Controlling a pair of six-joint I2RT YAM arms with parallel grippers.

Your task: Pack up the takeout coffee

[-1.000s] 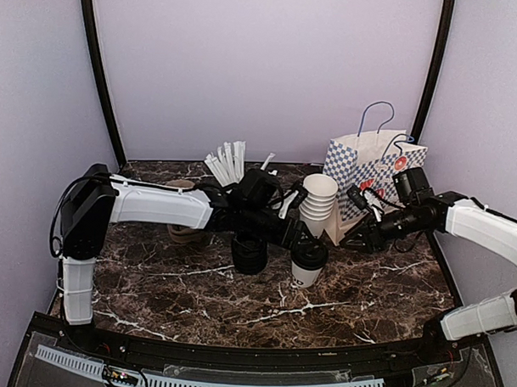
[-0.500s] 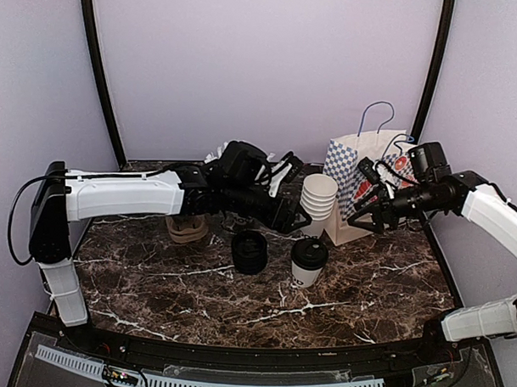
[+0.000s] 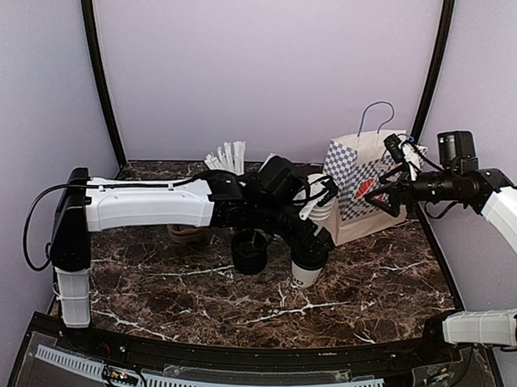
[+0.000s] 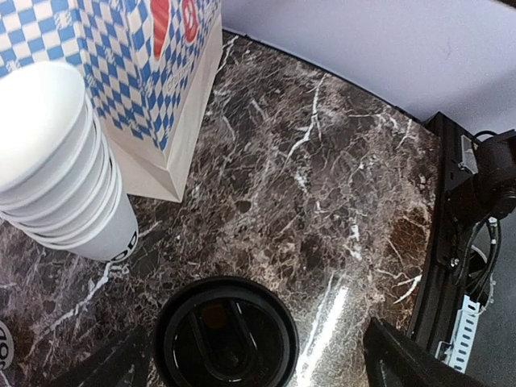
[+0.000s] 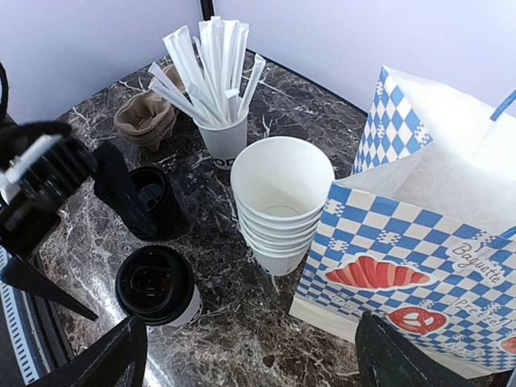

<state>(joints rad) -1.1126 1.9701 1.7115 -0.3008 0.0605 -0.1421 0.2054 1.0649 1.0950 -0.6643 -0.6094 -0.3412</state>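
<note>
Your left gripper (image 4: 254, 343) straddles the coffee's black lid (image 4: 226, 334), fingers spread; stacked cups (image 4: 56, 153) stand at ten o'clock. By the bag (image 5: 419, 234), your right gripper (image 5: 250, 334) is spread wide.

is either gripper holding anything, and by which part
Nothing is held: the left gripper hangs open over the coffee's black lid; the right gripper is open too.

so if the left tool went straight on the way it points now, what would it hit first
Most likely the round black plastic lid on the small white paper cup, straight ahead of the open left tool; how far off is unclear.
</note>
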